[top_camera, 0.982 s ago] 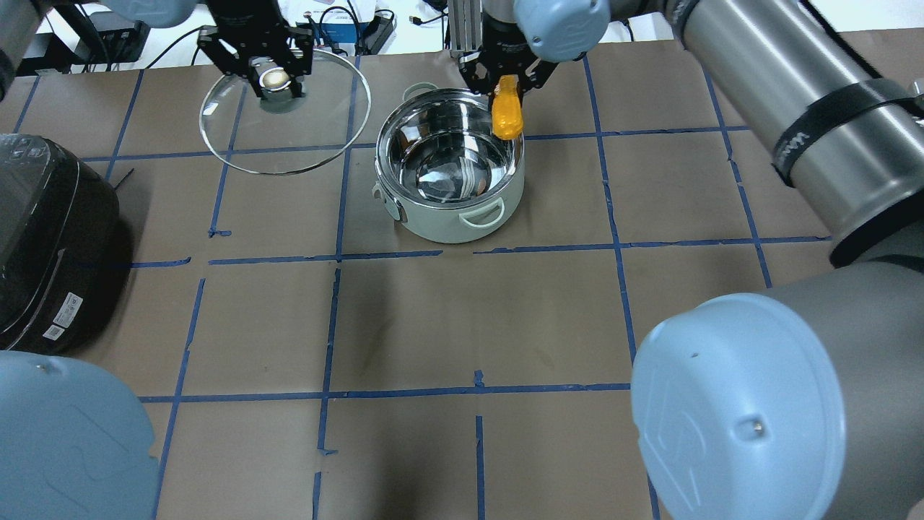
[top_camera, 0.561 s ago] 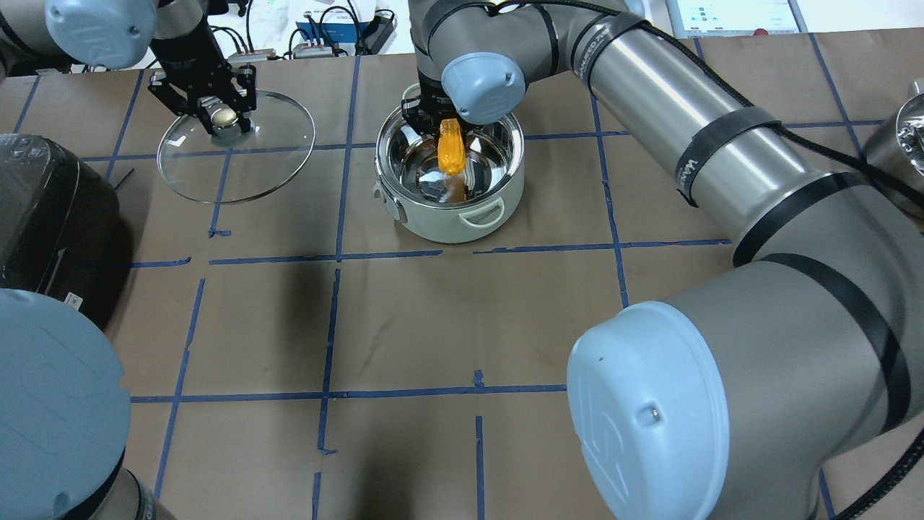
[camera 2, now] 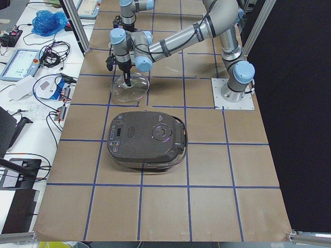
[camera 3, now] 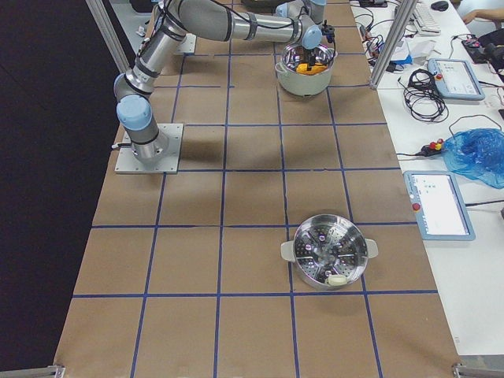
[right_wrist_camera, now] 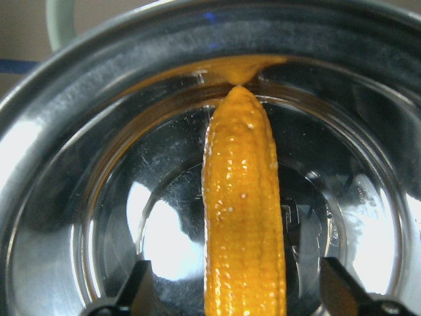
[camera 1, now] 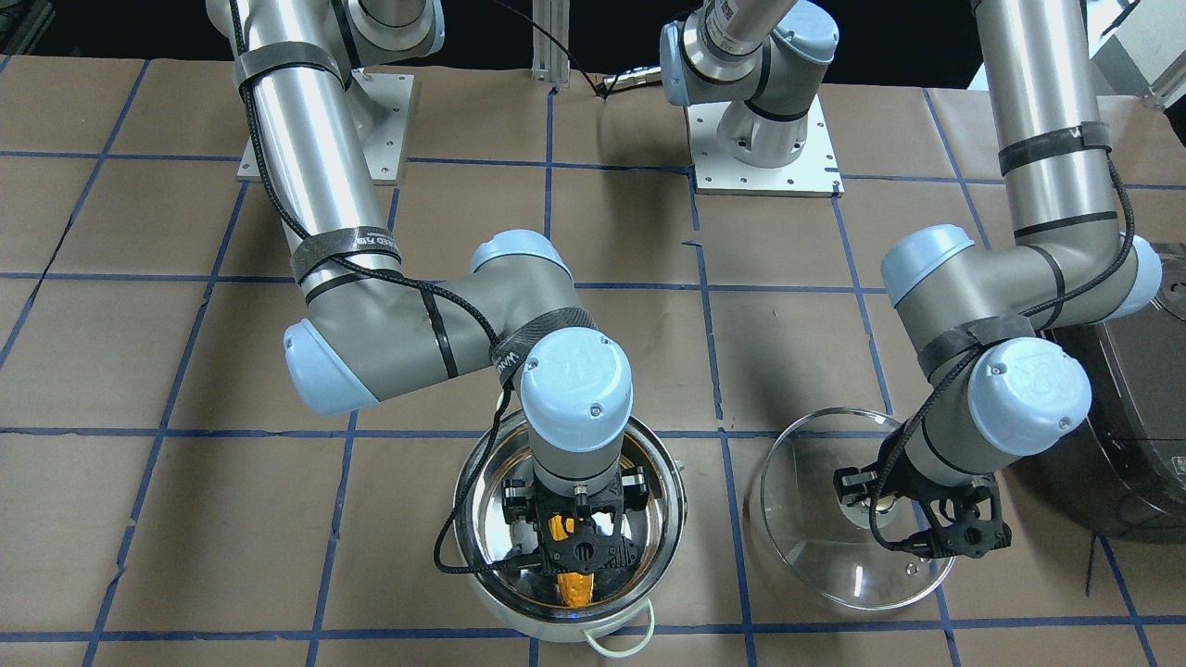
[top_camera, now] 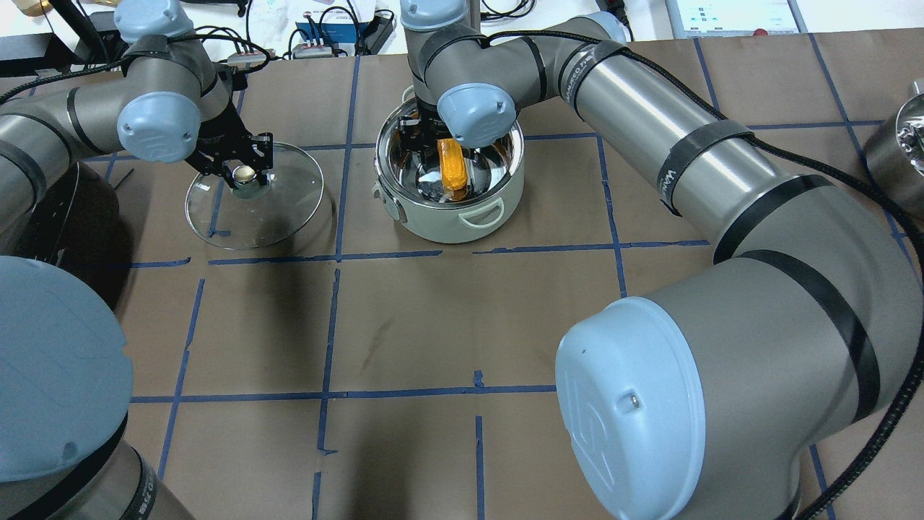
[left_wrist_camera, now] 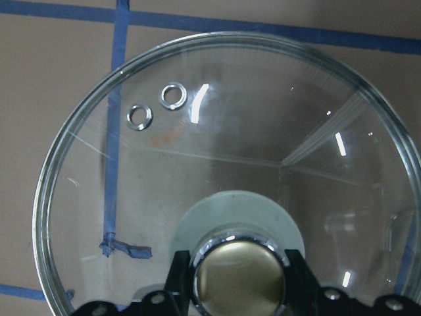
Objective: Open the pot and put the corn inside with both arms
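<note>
The steel pot (top_camera: 447, 224) stands open at the far middle of the table; it also shows in the front view (camera 1: 556, 625) and the right side view (camera 3: 303, 79). The corn (top_camera: 453, 165) lies inside it, its tip against the wall (right_wrist_camera: 99, 99). My right gripper (right_wrist_camera: 240, 289) is down in the pot (camera 1: 579, 556), jaws open on either side of the corn (right_wrist_camera: 243, 197) without touching it. My left gripper (top_camera: 244, 173) is shut on the knob of the glass lid (top_camera: 289, 209), low over the table left of the pot. The left wrist view shows the fingers (left_wrist_camera: 181, 276) hugging the knob.
A dark rice cooker (camera 2: 147, 139) sits at the table's left end, close to the lid (camera 2: 129, 90). A steel steamer pot (camera 3: 329, 252) stands near the right end. My right arm's forearm spans the table from the right down to the pot.
My right gripper brought the corn from over the pot's far rim down into the pot and let it go. My left gripper carried the lid lower and nearer, still left of the pot.
</note>
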Robot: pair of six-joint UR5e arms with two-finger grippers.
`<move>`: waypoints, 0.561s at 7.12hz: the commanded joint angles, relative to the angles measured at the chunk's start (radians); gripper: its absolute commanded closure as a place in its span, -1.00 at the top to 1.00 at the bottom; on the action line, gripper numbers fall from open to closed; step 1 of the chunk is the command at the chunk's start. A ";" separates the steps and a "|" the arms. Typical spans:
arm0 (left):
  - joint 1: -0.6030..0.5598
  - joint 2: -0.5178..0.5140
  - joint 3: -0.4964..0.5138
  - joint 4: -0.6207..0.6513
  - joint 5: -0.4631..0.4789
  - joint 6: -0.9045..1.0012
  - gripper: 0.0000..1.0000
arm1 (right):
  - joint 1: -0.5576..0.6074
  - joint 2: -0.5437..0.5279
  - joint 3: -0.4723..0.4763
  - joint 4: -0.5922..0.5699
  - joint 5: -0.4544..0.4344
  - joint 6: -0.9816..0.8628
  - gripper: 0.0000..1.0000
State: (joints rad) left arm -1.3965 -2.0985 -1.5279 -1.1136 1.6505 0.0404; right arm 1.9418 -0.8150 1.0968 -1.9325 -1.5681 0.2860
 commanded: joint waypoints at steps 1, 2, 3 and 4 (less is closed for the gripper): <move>0.001 -0.043 -0.006 0.046 -0.020 -0.008 -0.79 | -0.007 -0.124 0.012 0.100 -0.003 -0.010 1.00; 0.001 -0.048 -0.005 0.046 -0.041 -0.005 -0.48 | -0.029 -0.210 0.021 0.216 -0.003 -0.019 0.97; 0.001 -0.042 -0.003 0.047 -0.043 -0.007 0.88 | -0.077 -0.280 0.046 0.268 -0.003 -0.045 0.95; -0.001 -0.017 -0.006 0.048 -0.041 -0.002 1.00 | -0.139 -0.373 0.119 0.292 -0.001 -0.063 0.95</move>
State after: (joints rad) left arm -1.3961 -2.1342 -1.5323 -1.0674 1.6115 0.0351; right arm 1.8669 -1.0829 1.1520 -1.6911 -1.5705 0.2459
